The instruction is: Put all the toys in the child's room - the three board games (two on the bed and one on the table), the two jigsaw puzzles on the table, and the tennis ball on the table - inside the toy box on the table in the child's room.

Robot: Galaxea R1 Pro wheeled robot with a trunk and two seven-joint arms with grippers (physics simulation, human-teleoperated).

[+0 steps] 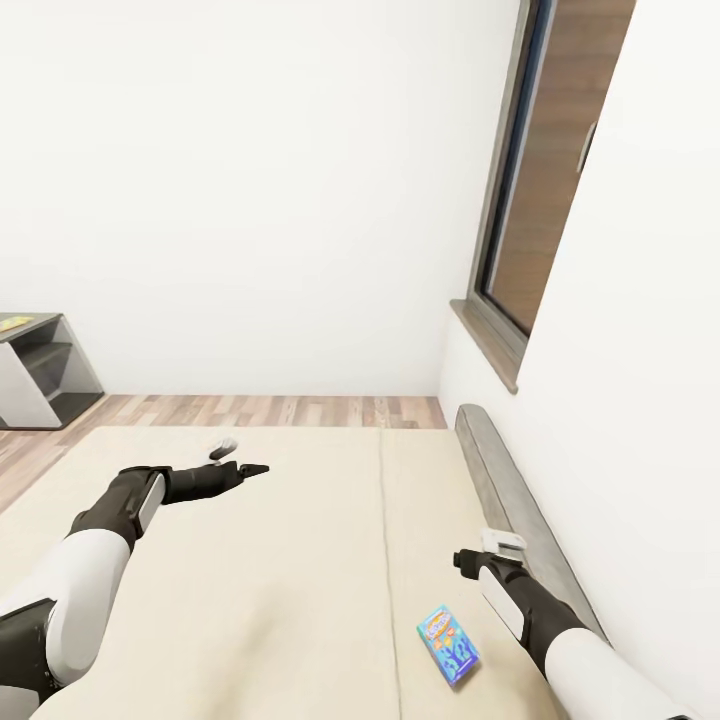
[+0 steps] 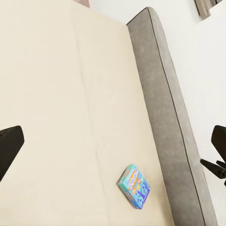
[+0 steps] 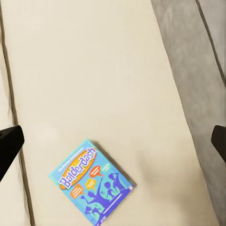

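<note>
Now both arms outstretched over bed [image 1: 300, 560]; left tool [image 1: 250, 468] apparently open, right tool [image 1: 478, 552] open, empty above blue game box [image 3: 92, 181].

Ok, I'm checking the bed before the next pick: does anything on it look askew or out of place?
Only the blue game box: it lies flat on the mattress near the headboard, turned at an angle to the bed's edges. It looks undamaged, and both pincers hover apart from it.

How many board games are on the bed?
1. A blue board game lies flat on the bed, near the headboard, beside the right gripper. Another may be out of view.
</note>
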